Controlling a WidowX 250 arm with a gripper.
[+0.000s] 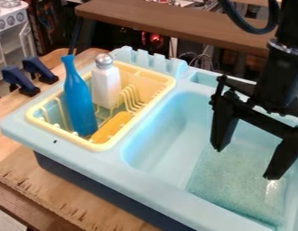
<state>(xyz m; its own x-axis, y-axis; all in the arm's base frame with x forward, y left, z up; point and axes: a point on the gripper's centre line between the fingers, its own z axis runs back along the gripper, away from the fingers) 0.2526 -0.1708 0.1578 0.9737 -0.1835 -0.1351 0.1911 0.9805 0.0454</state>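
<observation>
The gripper hangs over the right part of the light blue sink, its two black fingers spread wide with nothing between them. Left of the basin sits a yellow dish rack. In the rack a blue bottle stands nearly upright at the left. Behind it and slightly right is a white shaker with a silver top. A yellow-orange object lies at the rack's front, right of the bottle's base.
The sink unit rests on a wooden table. Two dark blue clamps grip the table's left edge. Behind the unit runs a brown wooden shelf. A white toy stove stands at the upper left.
</observation>
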